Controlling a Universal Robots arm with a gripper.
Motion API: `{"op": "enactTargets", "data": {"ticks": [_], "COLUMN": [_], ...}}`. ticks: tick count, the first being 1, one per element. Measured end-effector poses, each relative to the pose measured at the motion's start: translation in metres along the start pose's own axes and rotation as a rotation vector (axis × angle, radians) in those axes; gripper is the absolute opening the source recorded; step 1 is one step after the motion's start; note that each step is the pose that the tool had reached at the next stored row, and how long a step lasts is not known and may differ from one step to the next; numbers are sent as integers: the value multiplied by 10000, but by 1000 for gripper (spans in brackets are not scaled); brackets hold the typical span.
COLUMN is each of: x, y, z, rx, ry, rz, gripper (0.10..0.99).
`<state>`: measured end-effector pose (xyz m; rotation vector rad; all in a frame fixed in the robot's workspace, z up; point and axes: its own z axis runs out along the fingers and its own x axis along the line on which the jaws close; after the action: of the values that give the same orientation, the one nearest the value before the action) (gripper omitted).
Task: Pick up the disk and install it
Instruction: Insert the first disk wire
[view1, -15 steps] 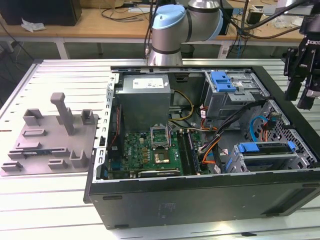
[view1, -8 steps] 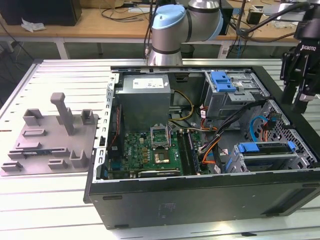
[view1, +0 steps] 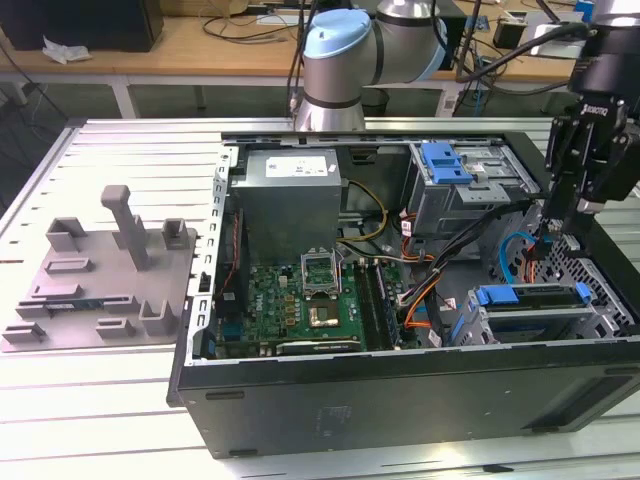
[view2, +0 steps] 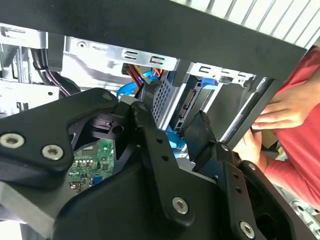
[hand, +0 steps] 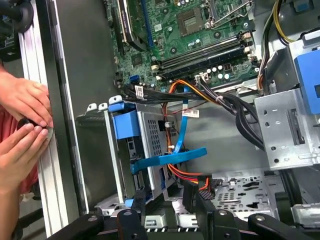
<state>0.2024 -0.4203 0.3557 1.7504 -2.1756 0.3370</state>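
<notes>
the claw (view1: 552, 230) hangs open and empty just above the disk (view1: 525, 300), which sits in the drive cage at the exterior view's right end of the computer case (view1: 400, 395). for a sound grip, centre the claw on the blue bracket, clear of the cables (hand: 225, 97).

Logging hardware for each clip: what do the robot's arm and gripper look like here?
The arm has silver-grey tube sections with light blue joint caps. The gripper is all black, built from angular linkage bars pinned with silver screws and ending in narrow jaws.
</notes>
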Motion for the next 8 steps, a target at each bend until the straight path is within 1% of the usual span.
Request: {"op": "enactTargets", "data": {"ticks": [3,8], "x": [-36,-42], "y": [9,10], "z": [0,-2], "rx": [2,1], "ry": [71,79], "rz": [37,44], "gripper": [522,522]}}
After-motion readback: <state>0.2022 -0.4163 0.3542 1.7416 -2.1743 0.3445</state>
